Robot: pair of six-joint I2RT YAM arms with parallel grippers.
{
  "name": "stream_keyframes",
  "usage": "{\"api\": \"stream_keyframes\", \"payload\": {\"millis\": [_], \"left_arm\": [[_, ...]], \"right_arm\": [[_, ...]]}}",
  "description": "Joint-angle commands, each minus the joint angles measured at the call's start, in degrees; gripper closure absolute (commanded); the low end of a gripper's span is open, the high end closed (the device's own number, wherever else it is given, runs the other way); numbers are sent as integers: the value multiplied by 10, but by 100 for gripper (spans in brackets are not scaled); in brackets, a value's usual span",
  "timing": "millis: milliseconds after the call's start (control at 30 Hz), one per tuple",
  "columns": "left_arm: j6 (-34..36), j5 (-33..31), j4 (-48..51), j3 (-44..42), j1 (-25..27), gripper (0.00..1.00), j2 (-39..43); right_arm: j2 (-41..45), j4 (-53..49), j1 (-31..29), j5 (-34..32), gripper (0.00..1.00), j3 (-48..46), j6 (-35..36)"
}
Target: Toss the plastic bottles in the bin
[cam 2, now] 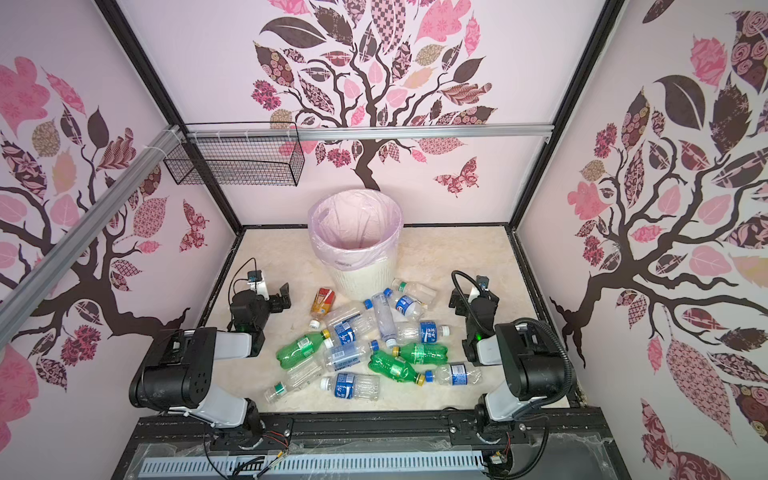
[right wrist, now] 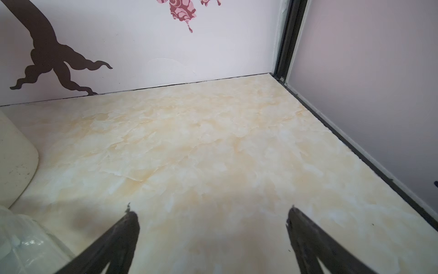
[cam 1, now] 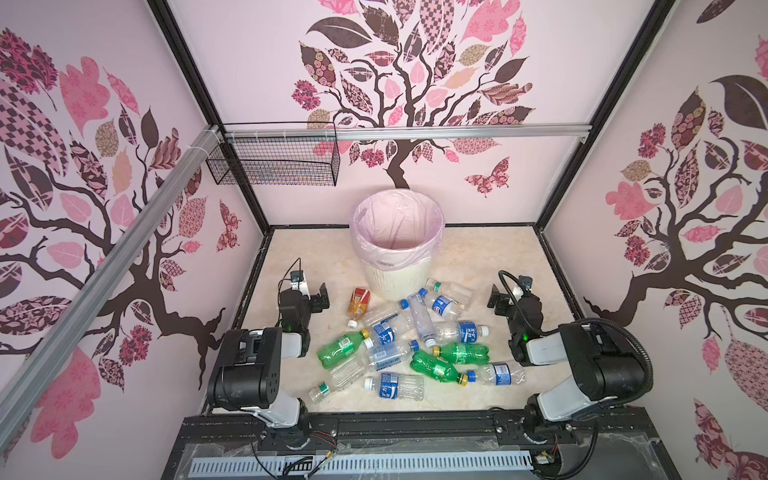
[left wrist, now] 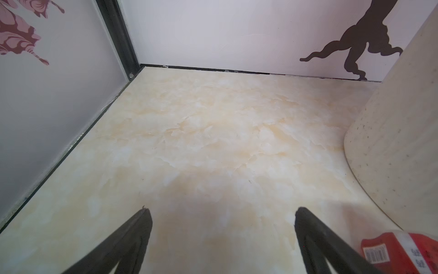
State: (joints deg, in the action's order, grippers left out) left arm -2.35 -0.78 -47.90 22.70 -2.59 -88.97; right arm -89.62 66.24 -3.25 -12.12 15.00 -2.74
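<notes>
Both top views show the plastic bottles (cam 1: 409, 340) (cam 2: 365, 345) lying in a loose pile on the marble floor in front of the bin (cam 1: 399, 282) (cam 2: 365, 282). The bin is cream and ribbed, with a pale pink bag liner. An orange-labelled bottle (cam 1: 358, 303) (left wrist: 403, 253) lies nearest my left gripper (cam 1: 309, 297) (left wrist: 222, 210). That gripper is open and empty, left of the pile. Three green bottles (cam 1: 343, 349) lie among clear, blue-labelled ones. My right gripper (cam 1: 509, 297) (right wrist: 211, 211) is open and empty, right of the pile, near a clear bottle (right wrist: 23, 246).
A black wire mesh basket (cam 1: 274, 160) hangs on the back wall at upper left, under an aluminium rail (cam 1: 415, 132). Another rail (cam 1: 104, 266) runs along the left wall. Papered walls close in the floor on three sides. Both arm bases stand on the black front frame (cam 1: 415, 428).
</notes>
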Motion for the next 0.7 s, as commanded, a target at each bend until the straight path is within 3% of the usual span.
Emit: {"api": "stream_keyframes", "payload": {"millis": [0,667], "left_arm": [[4,3,-4,1,0,2,-3],[4,3,-4,1,0,2,-3]], "right_arm": [[-3,18,-2,4,0,10,1],[-4,15,-2,4,0,11,1]]}}
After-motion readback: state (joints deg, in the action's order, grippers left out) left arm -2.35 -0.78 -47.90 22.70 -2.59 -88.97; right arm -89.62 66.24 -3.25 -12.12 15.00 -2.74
